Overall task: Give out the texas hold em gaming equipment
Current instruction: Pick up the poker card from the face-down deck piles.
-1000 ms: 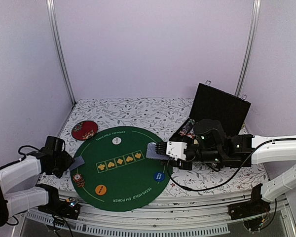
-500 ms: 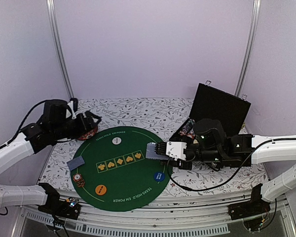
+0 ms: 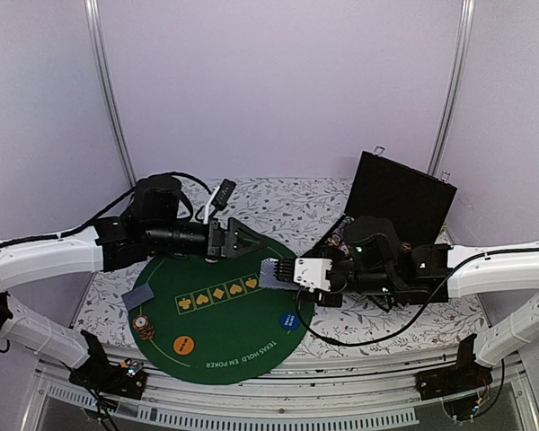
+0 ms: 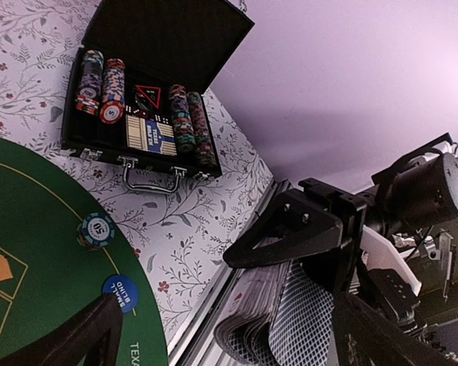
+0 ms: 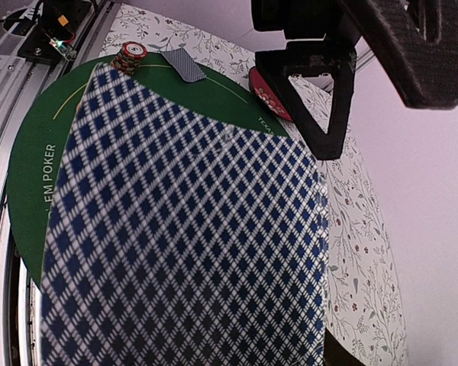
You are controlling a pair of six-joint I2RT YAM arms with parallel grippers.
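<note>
**Left claw is reaching for the next card**

The right claw (image 3: 286, 272) is pinching the deck of cards (image 3: 271, 273) by its right end and holding it above the right half of the green mat (image 3: 211, 359). The left claw (image 3: 245, 244), fingers spread wide with nothing between them, is hanging just beside the deck on its far left, apart from it. A single card (image 3: 141, 296) is lying face down at the left edge of the mat, near a chip stack (image 3: 144, 325). More chips are waiting in the open case (image 4: 168, 34) on the desk (image 3: 278, 202).

The cards are probably thin, light, slippery and easily bending. In the left wrist view the deck is already fanning a little, so I am judging that a gentle pinch on the free left edge of one card is best; otherwise two may be coming together.

Compared with one second ago, the left arm has swung from the desk's left edge to the middle and its claw has opened wider. The single card, then right at that claw, is now lying free. The deck has barely moved.
</note>
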